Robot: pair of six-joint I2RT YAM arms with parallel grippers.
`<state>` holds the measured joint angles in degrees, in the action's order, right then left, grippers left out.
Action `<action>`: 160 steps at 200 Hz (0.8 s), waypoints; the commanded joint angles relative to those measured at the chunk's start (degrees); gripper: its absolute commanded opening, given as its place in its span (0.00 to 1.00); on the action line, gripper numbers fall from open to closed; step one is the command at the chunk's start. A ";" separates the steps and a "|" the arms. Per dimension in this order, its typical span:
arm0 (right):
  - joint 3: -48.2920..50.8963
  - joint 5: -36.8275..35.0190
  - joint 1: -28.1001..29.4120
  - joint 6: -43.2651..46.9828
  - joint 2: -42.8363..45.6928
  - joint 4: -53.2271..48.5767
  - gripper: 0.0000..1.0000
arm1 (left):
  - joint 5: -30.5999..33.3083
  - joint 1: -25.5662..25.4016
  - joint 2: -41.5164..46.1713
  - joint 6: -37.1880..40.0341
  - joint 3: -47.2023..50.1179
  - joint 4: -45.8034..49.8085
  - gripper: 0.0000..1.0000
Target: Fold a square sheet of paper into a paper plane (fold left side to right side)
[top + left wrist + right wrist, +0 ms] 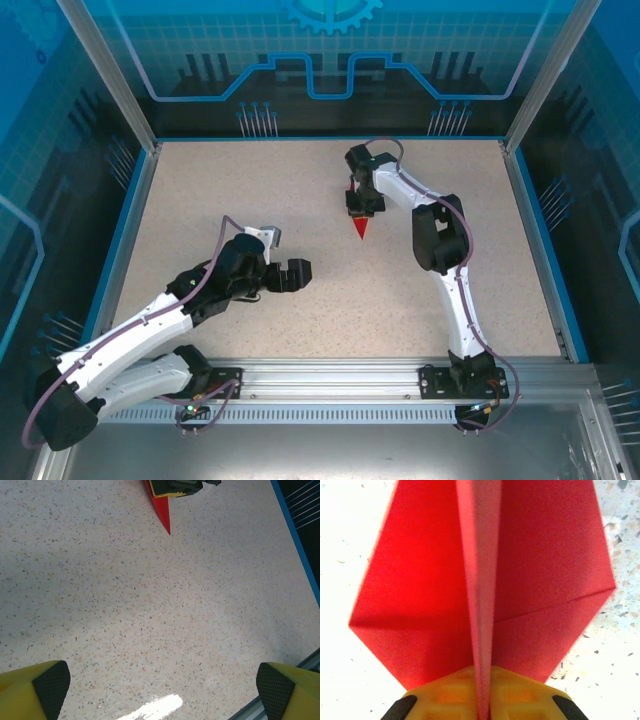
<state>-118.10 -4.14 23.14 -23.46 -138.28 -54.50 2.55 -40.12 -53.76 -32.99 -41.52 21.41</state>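
While the right gripper (pixel 361 203) is clenched on the paper plane (pixel 361 229) a little beyond the middle of the speckled table (pixel 250 190), the left gripper (pixel 298 272) hangs released, its jaws spread wide with nothing between them; the two are well apart, the left one lower and to the left in the overhead view, nearer the metal rail (pixel 330 380) that carries the arm bases.

From above, the plane shows as a small red point sticking out below the right gripper, its nose aimed toward the near edge; the rest of it is hidden under the fingers.

In the right wrist view the paper plane (pixel 420 580) lies close to the lens and slightly blurred; a narrow upright fold runs up its middle, and the right gripper (pixel 482 707) has its yellow fingers (pixel 520 695) pressed together on the lower end of that fold; a red wing spreads out flat on either side, each with a slanting crease and an outer corner; pale table surface shows past both wings.

In the left wrist view the left gripper (pixel 162 689) has its two yellow fingers (pixel 50 690) with black pads in the bottom corners, far apart, over bare table; at the top edge the paper plane (pixel 162 510) points down the picture, its upper part covered by the right gripper (pixel 177 486); the blue border (pixel 295 545) of the table runs along the right side.

Whether the nose rests on the table or sits just above it I cannot tell.
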 commanded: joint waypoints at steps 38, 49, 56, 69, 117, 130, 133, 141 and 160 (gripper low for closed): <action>-0.60 1.23 -0.64 1.66 -2.74 -2.89 0.14 | 2.09 0.15 0.50 5.40 -1.06 -1.85 0.99; -0.66 1.33 -0.55 1.85 -2.78 -2.90 0.15 | 2.92 0.17 0.58 5.85 -1.16 -2.20 0.99; -0.66 1.44 -0.46 1.93 -2.79 -2.86 0.16 | 3.43 0.15 0.63 6.22 -1.07 -2.48 0.99; -0.64 1.50 -0.42 2.07 -2.62 -2.83 0.17 | 4.55 0.15 0.74 6.83 -0.90 -3.35 0.99; -1.09 1.47 -0.20 2.36 -1.74 -2.98 0.20 | 6.38 0.17 1.06 13.32 0.95 -10.75 0.99; -1.16 1.25 -0.16 2.41 -1.43 -3.16 0.20 | 6.93 0.16 1.29 15.03 1.66 -13.03 0.99; -1.16 1.24 -0.15 2.38 -1.35 -3.16 0.20 | 6.94 0.14 1.32 15.34 1.76 -13.56 0.99; -1.17 1.11 -0.14 2.37 -1.21 -3.24 0.20 | 7.10 0.20 1.44 16.05 2.04 -14.72 0.99; -1.33 0.98 -0.08 2.45 -0.96 -3.29 0.22 | 7.69 0.20 1.29 16.73 2.37 -16.21 0.99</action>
<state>-118.52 -3.60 23.16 -21.80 -138.67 -54.65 8.27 -40.12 -53.49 -19.99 -40.29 10.24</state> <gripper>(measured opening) 0.208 0.988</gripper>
